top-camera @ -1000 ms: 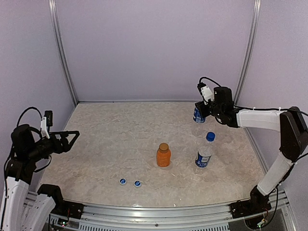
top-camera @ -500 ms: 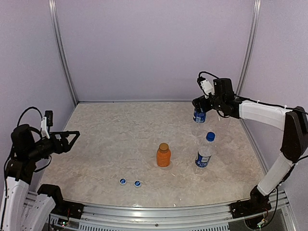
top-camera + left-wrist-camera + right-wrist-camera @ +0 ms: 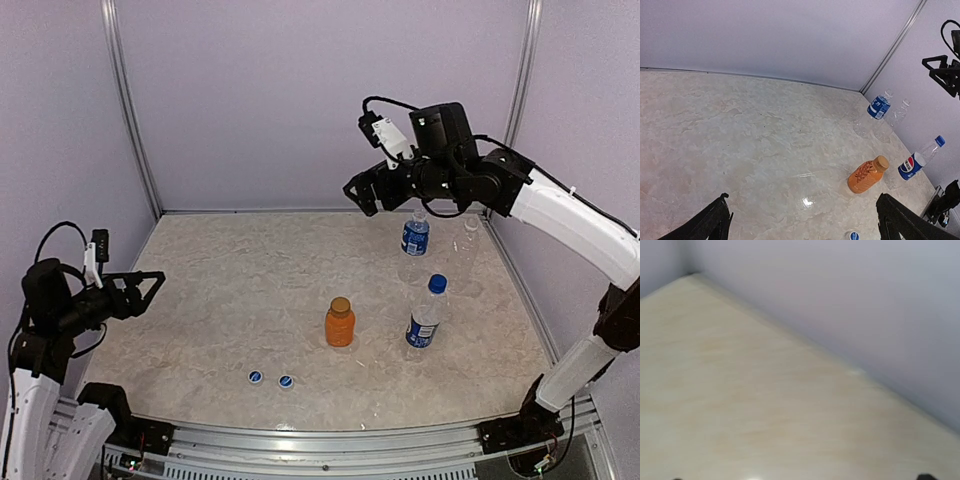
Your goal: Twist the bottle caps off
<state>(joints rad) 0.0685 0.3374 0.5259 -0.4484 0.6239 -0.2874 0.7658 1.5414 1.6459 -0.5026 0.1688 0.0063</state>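
The right pincer [image 3: 362, 197] has let go of the far blue-labelled bottle [image 3: 414, 238]. A second ago it sat closed over that bottle's top. Now it hangs high, up and to the left of the bottle and well apart from it, with its jaws spread wide. The right arm [image 3: 560, 205] has swung up and leftward with it. The bottle's neck, covered before, now shows. The clear bottle [image 3: 468, 240] just right of it, earlier hidden behind the arm, has come into view.
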